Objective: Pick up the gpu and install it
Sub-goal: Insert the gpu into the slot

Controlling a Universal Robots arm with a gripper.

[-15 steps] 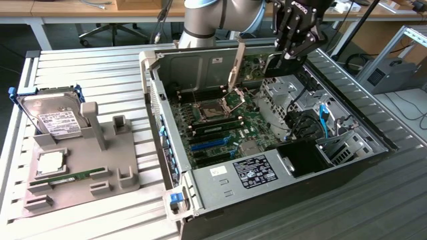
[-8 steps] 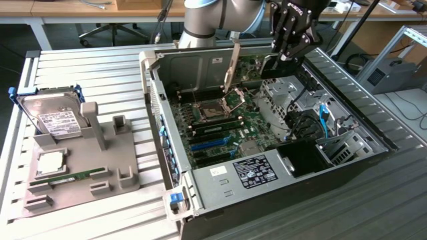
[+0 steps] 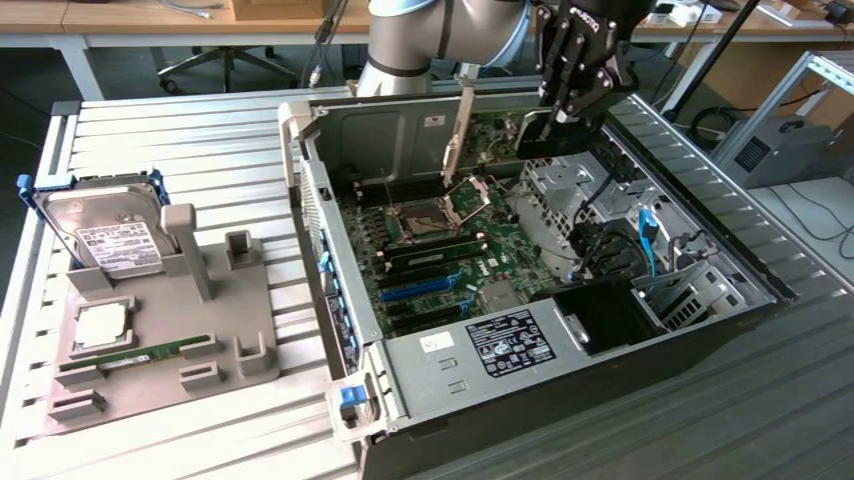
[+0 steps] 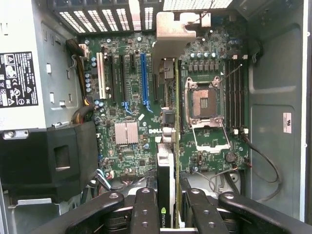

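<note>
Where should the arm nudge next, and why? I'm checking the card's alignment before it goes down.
Probably a small sideways shift toward the long blue slot, before any descent. The gripper holds the gpu edge-on above the motherboard, and its edge lies between that slot and the CPU socket, not over it.

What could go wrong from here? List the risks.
1. The gpu, clamped in the gripper, hangs between the blue slot and the open CPU socket, not over the slot; lowering here could strike board parts.
2. The socket lies uncovered beside the gpu; a slip could damage it.
3. The metal bracket may catch the case's rear grille.
</note>
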